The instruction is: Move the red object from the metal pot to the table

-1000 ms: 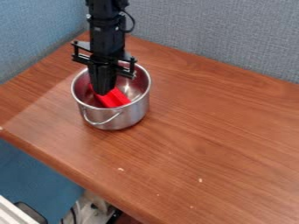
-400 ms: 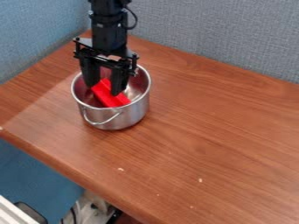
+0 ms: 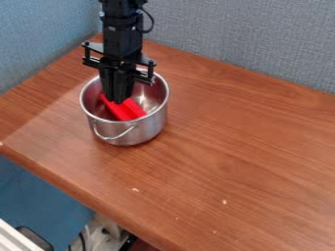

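Observation:
The shiny metal pot [image 3: 131, 132] stands on the left part of the wooden table [image 3: 242, 147]. Inside it lies the red object [image 3: 128, 111], slanting from upper left to lower right. My black gripper [image 3: 118, 95] reaches straight down into the pot from above. Its fingers are drawn close together just over the upper end of the red object, which still rests in the pot. The fingertips are in plain view in front of the red piece.
A blue-grey wall runs behind the table. The table's front edge drops off toward the floor at lower left, where some clutter lies below. Bare wood stretches to the right of and in front of the pot.
The fingers, spread wide inside the pot a moment ago, have drawn together just over the red object. The arm has stayed over the pot.

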You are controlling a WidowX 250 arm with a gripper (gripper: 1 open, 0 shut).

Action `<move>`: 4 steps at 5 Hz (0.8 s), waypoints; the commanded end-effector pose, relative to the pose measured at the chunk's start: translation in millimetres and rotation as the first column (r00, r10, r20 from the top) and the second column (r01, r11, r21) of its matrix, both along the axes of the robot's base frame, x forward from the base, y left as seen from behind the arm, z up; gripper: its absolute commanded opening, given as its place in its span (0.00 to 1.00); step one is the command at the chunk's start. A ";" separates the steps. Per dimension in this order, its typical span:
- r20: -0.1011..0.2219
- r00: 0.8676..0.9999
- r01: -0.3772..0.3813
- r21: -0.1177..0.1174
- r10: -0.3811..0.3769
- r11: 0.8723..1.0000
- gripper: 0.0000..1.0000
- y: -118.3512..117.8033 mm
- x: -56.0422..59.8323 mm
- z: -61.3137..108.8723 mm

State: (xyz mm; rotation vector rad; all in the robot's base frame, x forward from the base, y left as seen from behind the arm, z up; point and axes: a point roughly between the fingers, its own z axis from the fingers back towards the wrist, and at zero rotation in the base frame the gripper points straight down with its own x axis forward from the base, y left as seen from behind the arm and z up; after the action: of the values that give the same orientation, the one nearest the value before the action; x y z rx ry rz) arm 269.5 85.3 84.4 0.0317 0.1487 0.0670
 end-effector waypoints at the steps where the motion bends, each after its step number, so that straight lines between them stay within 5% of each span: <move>1: 0.039 0.999 0.012 0.022 -0.013 1.000 1.00 -0.2 5.7 11.9; 2: 0.035 0.999 0.010 0.023 -0.011 1.000 0.00 0.0 5.6 10.7; 3: 0.032 0.999 0.009 0.024 -0.010 1.000 0.00 0.2 5.4 9.5; 4: 0.029 0.999 0.019 0.013 -0.020 1.000 1.00 -3.4 5.9 9.6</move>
State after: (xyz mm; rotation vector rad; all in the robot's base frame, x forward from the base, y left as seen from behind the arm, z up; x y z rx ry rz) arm 269.6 81.8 84.2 0.0339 0.1566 0.0521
